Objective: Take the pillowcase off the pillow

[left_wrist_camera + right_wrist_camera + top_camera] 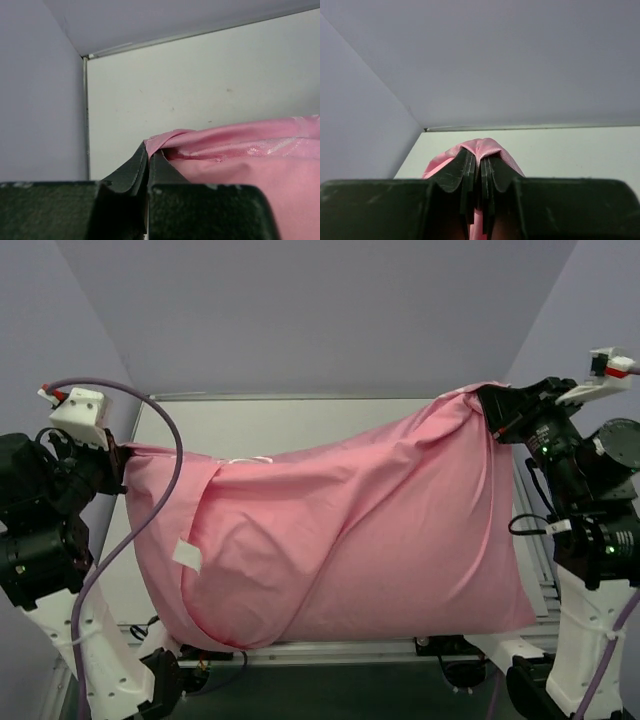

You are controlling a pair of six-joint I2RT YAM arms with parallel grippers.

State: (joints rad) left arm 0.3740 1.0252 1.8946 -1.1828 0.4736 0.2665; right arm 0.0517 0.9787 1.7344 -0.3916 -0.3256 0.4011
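The pillowcase (pixel 380 540) stretched across the pale grey table (pixel 260 425) — left gripper (pixel 148 152) clamped on one corner, right gripper (pixel 480 160) pinched tight on the opposite, higher corner — with plain lilac-grey walls (pixel 300 310) enclosing the table.

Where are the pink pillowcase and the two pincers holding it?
pillowcase (pixel 380 530): top view, middle of the pink fabric.
left pincer (pixel 149 152): left wrist view, between its shut fingertips.
right pincer (pixel 479 159): right wrist view, between its shut fingertips.
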